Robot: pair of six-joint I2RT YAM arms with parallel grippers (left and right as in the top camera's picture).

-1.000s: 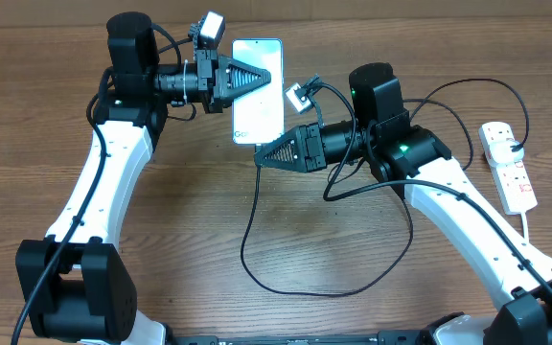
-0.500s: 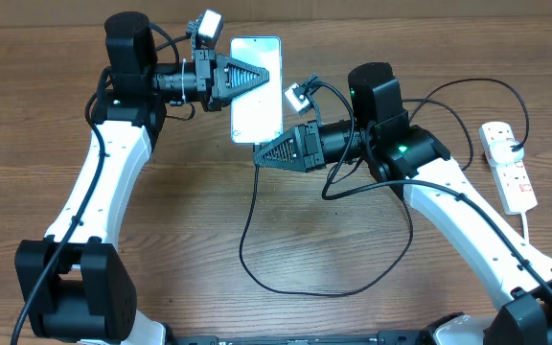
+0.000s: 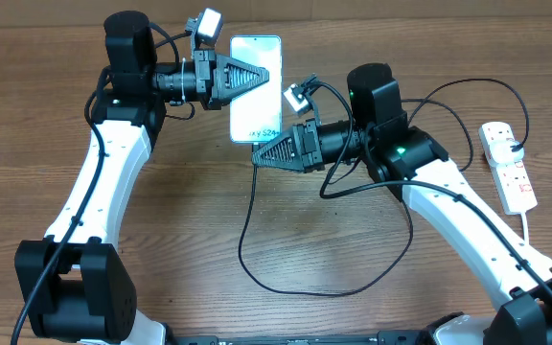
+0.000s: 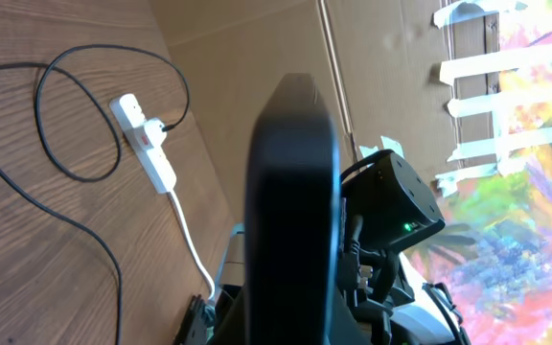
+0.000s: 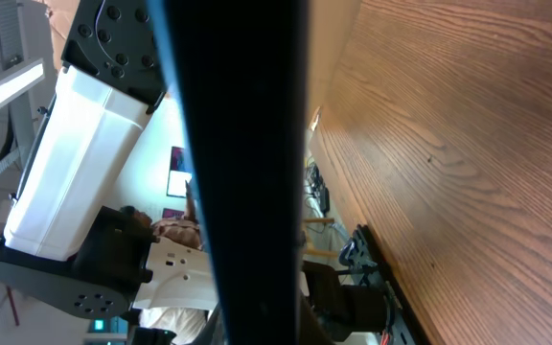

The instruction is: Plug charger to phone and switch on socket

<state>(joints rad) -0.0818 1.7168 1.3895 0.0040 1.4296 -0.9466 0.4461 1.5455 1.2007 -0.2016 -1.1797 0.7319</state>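
The phone [image 3: 255, 96], light screen up with small text near its lower end, is held above the table by my left gripper [image 3: 264, 75], which is shut on it from the left. My right gripper [image 3: 261, 157] is shut just below the phone's bottom edge, with the charger cable [image 3: 247, 230] running out of its tip and looping down over the table. The plug tip is hidden. The socket [image 3: 508, 168], a white power strip with red switches, lies at the far right. In the left wrist view the phone's dark edge [image 4: 290, 192] fills the middle. In the right wrist view the phone [image 5: 247, 172] blocks the jaws.
The charger's white plug sits in the strip's upper outlet, also seen in the left wrist view [image 4: 147, 146]. The strip's white cord [image 3: 530, 225] runs toward the front right. The cable loop crosses the wooden table [image 3: 180, 240] between the arms.
The phone has hardly moved in the left gripper. The right gripper is still just below the phone's bottom edge.
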